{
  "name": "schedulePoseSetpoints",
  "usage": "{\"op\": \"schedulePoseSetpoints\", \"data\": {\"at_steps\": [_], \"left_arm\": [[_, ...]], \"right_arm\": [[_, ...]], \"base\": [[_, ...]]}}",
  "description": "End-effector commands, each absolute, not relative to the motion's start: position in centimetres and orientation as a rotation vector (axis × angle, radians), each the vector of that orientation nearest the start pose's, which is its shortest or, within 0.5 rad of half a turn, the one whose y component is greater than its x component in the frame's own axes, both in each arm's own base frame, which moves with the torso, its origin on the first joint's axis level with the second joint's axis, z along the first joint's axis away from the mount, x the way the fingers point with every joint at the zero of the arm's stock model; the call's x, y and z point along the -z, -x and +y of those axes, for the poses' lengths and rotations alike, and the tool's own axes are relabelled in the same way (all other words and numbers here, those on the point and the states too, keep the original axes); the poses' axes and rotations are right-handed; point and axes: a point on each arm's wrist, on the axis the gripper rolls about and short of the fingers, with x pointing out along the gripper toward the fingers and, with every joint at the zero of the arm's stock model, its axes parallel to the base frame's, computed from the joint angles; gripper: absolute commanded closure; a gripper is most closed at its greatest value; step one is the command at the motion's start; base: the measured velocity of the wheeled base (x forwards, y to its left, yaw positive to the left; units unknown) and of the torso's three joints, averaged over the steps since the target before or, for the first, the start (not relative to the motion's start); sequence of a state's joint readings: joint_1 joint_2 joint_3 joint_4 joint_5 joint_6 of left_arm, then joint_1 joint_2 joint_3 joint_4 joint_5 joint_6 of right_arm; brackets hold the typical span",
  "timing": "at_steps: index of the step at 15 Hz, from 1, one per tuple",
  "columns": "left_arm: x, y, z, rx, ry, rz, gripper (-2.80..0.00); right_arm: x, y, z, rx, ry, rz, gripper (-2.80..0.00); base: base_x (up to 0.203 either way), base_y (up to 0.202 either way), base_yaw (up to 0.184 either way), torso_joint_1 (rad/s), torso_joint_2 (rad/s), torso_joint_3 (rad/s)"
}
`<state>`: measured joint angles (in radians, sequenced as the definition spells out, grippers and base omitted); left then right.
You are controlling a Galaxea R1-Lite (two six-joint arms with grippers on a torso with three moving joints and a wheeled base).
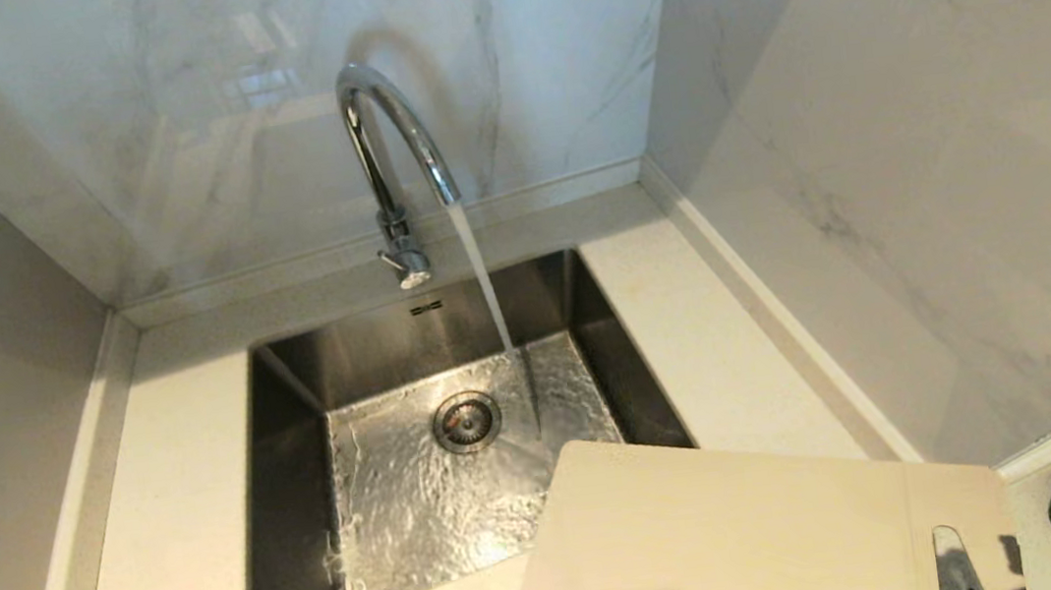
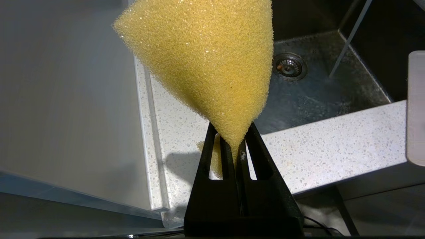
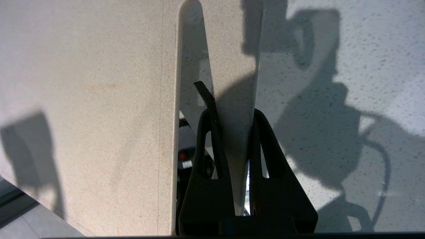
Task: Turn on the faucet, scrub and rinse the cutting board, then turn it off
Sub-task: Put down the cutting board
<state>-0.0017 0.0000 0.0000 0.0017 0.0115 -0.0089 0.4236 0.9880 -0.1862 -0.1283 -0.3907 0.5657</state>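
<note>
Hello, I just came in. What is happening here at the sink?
The robot is washing a cutting board. The faucet is already on, and its water falls into the steel sink. The right hand is shut on the board's strip beside its slot handle and holds the board over the sink's near right corner, not yet under the stream. The left hand is shut on a yellow sponge above the counter near the sink. Scrubbing has not started.

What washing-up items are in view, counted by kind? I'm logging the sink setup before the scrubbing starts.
Faucet, running: 1
Cutting board, held at its handle end by the right gripper: 1
Yellow sponge, pinched in the left gripper: 1
Sink with drain strainer: 1
Total: 4
</note>
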Motion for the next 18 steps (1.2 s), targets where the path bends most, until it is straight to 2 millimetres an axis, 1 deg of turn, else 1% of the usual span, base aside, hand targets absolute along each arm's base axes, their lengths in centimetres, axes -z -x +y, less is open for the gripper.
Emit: {"op": "schedulePoseSetpoints", "data": {"at_steps": [1,4,6,8,12,15,18], "left_arm": [[-7.5,2.3,0.0,-0.011,0.009,0.005,0.00],[-7.5,2.3,0.0,-0.011,0.009,0.005,0.00],[-7.5,2.3,0.0,-0.011,0.009,0.005,0.00],[-7.5,2.3,0.0,-0.011,0.009,0.005,0.00],[-7.5,2.3,0.0,-0.011,0.009,0.005,0.00],[-7.5,2.3,0.0,-0.011,0.009,0.005,0.00],[-7.5,2.3,0.0,-0.011,0.009,0.005,0.00]], "right_arm": [[-10.4,-10.6,3.9,0.161,-0.239,0.696,0.00],[-9.0,-13.3,5.1,0.165,-0.227,0.734,0.00],[-8.0,-14.4,5.6,0.168,-0.228,0.743,0.00],[-7.0,-14.5,5.6,0.182,-0.231,0.762,0.00],[-6.9,-14.7,5.4,0.212,-0.268,0.761,0.00],[-6.5,-15.8,5.1,0.231,-0.288,0.759,0.00],[-5.6,-17.4,4.8,0.256,-0.301,0.731,0.00]], "base": [[0.000,0.000,0.000,0.000,0.00,0.000],[0.000,0.000,0.000,0.000,0.00,0.000],[0.000,0.000,0.000,0.000,0.00,0.000],[0.000,0.000,0.000,0.000,0.00,0.000],[0.000,0.000,0.000,0.000,0.00,0.000],[0.000,0.000,0.000,0.000,0.00,0.000],[0.000,0.000,0.000,0.000,0.00,0.000]]}}
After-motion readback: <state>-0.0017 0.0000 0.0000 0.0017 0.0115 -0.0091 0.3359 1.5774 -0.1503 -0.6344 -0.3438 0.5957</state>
